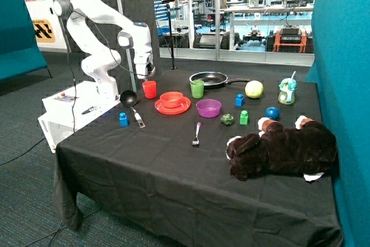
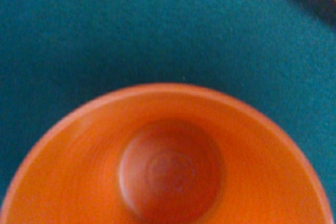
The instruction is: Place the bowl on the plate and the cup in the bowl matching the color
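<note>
Right under your pincer (image 1: 149,78) stands the cup (image 1: 150,89) — upright on the cloth, its inside bare in the wrist view; you cannot tell how the pincer is set. Just beyond the cup, the bowl (image 1: 171,99) sits on the plate (image 1: 172,108), nothing in it. Farther from the pincer come the green cup (image 1: 197,88) and the purple bowl (image 1: 208,107) — both empty.

Cup (image 2: 170,171) rim cut off by frame edge.

Arm bent, tool (image 1: 148,77) pointing down
</note>
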Robot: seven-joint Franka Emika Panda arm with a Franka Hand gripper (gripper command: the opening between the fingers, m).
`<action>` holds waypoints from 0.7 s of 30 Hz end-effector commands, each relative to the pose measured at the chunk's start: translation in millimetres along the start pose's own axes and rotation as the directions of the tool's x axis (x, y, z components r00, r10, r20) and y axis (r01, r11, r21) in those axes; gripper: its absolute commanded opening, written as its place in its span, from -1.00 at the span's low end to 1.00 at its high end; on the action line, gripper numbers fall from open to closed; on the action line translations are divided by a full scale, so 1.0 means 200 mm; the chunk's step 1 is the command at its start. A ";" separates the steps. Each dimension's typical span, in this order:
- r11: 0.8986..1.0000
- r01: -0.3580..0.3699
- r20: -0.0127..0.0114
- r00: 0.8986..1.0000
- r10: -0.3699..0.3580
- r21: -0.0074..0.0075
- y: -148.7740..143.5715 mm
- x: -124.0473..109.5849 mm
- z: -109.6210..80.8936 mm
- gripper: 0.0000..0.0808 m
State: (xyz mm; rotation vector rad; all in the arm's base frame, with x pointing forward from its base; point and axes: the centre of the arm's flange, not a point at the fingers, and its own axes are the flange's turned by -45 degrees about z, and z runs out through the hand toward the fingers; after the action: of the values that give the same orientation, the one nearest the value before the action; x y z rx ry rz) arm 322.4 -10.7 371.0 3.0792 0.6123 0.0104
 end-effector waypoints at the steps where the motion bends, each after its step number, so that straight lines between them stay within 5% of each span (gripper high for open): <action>1: 1.000 -0.009 0.006 1.000 0.009 0.003 0.00 0.09 0.07 0.47; 21: 1.000 -0.002 0.006 1.000 0.002 0.003 0.02 0.05 0.10 0.49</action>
State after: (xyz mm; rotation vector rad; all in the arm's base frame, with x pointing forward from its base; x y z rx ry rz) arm 337.2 -2.6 353.5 3.0812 0.6131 0.0017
